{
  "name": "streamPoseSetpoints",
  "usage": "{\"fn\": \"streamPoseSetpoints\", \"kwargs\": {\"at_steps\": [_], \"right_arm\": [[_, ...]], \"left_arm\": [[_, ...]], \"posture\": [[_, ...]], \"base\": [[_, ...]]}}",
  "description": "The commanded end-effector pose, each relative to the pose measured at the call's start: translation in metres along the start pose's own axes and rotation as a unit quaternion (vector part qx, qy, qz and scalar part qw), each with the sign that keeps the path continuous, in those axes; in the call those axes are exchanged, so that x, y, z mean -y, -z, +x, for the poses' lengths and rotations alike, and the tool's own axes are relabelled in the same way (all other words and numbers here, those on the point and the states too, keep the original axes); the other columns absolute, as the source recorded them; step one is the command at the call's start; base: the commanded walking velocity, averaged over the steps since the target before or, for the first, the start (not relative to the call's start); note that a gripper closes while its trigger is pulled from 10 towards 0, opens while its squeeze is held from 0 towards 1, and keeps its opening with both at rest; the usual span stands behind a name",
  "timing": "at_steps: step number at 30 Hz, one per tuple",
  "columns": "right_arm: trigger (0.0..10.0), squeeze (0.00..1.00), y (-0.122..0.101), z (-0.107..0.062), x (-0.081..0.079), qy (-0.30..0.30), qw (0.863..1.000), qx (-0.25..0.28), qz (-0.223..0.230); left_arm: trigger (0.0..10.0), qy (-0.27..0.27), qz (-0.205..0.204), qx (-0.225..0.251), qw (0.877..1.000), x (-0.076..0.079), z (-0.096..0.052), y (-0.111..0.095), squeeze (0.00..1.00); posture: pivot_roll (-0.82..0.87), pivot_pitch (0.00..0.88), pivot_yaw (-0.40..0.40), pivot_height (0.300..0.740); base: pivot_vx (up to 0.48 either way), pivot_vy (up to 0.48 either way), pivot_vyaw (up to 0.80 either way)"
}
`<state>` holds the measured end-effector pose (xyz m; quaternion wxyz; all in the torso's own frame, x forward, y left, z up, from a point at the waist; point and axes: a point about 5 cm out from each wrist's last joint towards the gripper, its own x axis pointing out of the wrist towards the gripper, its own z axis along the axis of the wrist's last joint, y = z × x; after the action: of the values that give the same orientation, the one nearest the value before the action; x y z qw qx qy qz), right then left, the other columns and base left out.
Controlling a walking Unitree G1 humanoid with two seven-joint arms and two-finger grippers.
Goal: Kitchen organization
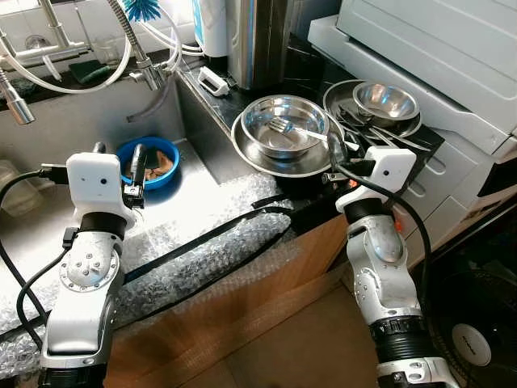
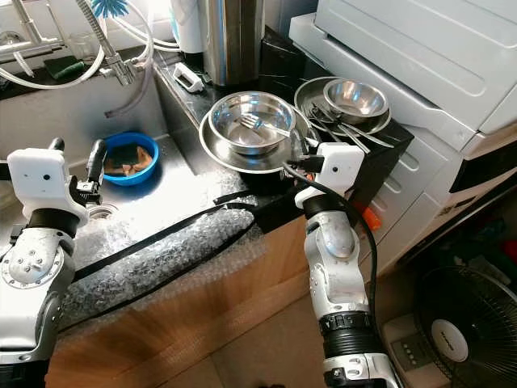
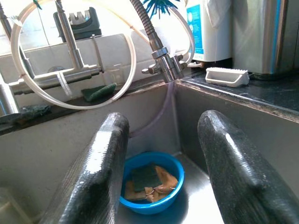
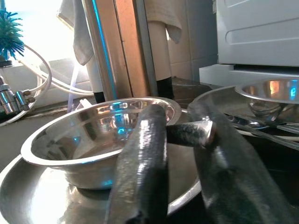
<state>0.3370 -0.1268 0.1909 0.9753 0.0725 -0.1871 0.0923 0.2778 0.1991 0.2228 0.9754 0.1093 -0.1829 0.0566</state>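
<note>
Bright window light glares off the sink floor [image 1: 194,206] (nearly white); head views sharp.

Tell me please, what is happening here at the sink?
The robot stands at a kitchen counter. Its right end effector is shut on the silver handle of a fork whose tines rest in a steel bowl, which sits in a larger steel bowl. The left end effector is open above the sink, near a blue bowl with a sponge inside.
</note>
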Motion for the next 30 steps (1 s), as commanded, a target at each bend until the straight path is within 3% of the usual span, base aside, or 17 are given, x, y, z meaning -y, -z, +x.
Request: {"fn": "streamPoseSetpoints", "kwargs": {"at_steps": [1, 17, 18, 19, 20, 27, 29, 30], "right_arm": [[0.0, 0.00, -0.001, 0.002, -0.001, -0.001, 1.000, 0.005, 0.002], [0.0, 0.00, -0.018, 0.009, -0.008, -0.010, 0.998, 0.051, 0.026], [2.6, 0.00, -0.020, 0.010, -0.009, -0.012, 0.998, 0.056, 0.030], [2.6, 0.00, -0.021, 0.010, -0.010, -0.013, 0.998, 0.059, 0.033], [10.0, 0.00, -0.023, 0.011, -0.011, -0.015, 0.997, 0.064, 0.036], [10.0, 0.00, -0.038, 0.014, -0.020, -0.037, 0.992, 0.096, 0.069], [10.0, 0.00, -0.056, 0.015, -0.027, -0.067, 0.980, 0.132, 0.131], [10.0, 0.00, -0.057, 0.015, -0.028, -0.074, 0.979, 0.132, 0.139]], "left_arm": [[10.0, 0.009, 0.007, -0.005, 1.000, 0.004, 0.000, 0.001, 0.00], [10.0, -0.001, 0.008, 0.012, 1.000, 0.000, 0.005, -0.007, 0.00], [10.0, -0.003, 0.008, 0.014, 1.000, 0.000, 0.006, -0.008, 0.00], [10.0, -0.004, 0.008, 0.016, 1.000, -0.001, 0.006, -0.009, 0.00], [10.0, -0.005, 0.010, 0.019, 1.000, -0.001, 0.006, -0.010, 0.00], [10.0, -0.008, 0.023, 0.032, 0.999, 0.000, 0.007, -0.014, 0.00], [10.0, -0.016, 0.015, 0.039, 0.999, -0.002, 0.009, -0.018, 0.00], [10.0, -0.016, 0.015, 0.039, 0.999, -0.002, 0.009, -0.018, 0.00]], "posture": [[0.08, 0.119, -0.030, 0.740], [0.09, 0.106, -0.027, 0.740], [0.09, 0.102, -0.027, 0.740], [0.09, 0.102, -0.027, 0.740], [0.09, 0.102, -0.027, 0.740], [0.09, 0.101, -0.028, 0.740], [0.08, 0.108, -0.029, 0.740], [0.08, 0.108, -0.029, 0.740]], "base": [[0.000, 0.000, 0.00], [0.000, 0.000, 0.00], [0.000, 0.000, 0.00], [0.000, 0.000, 0.00], [0.000, 0.000, 0.00], [0.000, 0.000, 0.00], [0.000, 0.000, 0.00], [0.000, 0.000, 0.00]]}}
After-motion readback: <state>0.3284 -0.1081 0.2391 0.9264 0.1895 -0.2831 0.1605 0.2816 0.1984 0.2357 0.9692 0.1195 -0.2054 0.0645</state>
